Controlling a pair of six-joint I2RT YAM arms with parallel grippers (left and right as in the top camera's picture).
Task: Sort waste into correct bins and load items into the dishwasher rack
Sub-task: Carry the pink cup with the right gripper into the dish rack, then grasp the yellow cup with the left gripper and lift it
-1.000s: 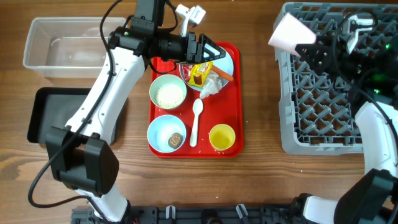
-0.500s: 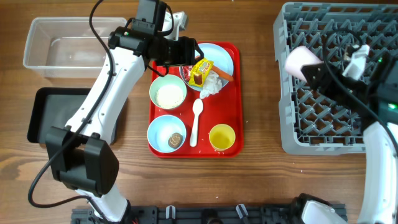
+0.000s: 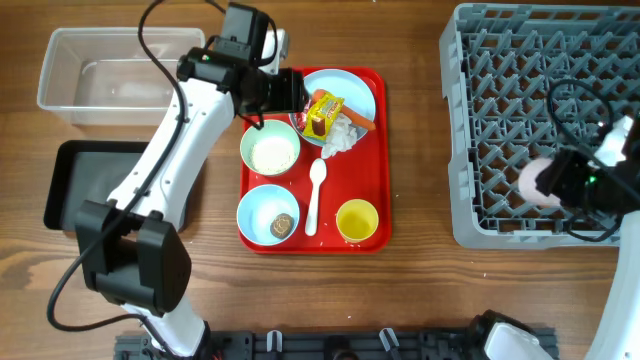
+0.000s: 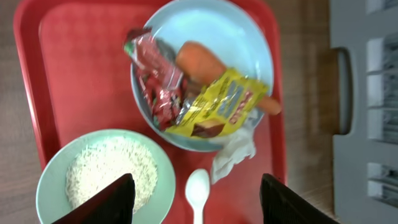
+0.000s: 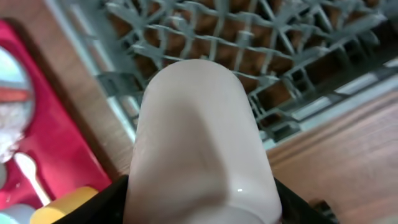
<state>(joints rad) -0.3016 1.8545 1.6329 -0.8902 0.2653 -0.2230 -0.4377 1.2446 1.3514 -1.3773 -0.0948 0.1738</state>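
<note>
My left gripper (image 3: 292, 92) hangs open and empty above the light-blue plate (image 3: 358, 88). The plate holds a red wrapper (image 4: 158, 81), a yellow wrapper (image 4: 227, 109) and a carrot stick (image 4: 202, 61). Crumpled tissue (image 4: 235, 149) and the white spoon (image 4: 199, 190) lie beside it. A bowl of rice (image 3: 270, 152), a bowl (image 3: 262, 205) with a brown lump (image 3: 281, 227) and a yellow cup (image 3: 357, 220) stand on the red tray (image 3: 375, 170). My right gripper (image 3: 548, 183) is shut on the pink cup (image 5: 199, 137) over the grey rack (image 3: 500, 110).
A clear tub (image 3: 100, 75) stands at the far left, with a black tray (image 3: 90, 185) in front of it. Bare wood lies between the red tray and the rack. The rack's grid is beneath the cup.
My right gripper has carried the pink cup from the rack's far left corner to its near part. My left gripper has drawn back slightly left over the plate.
</note>
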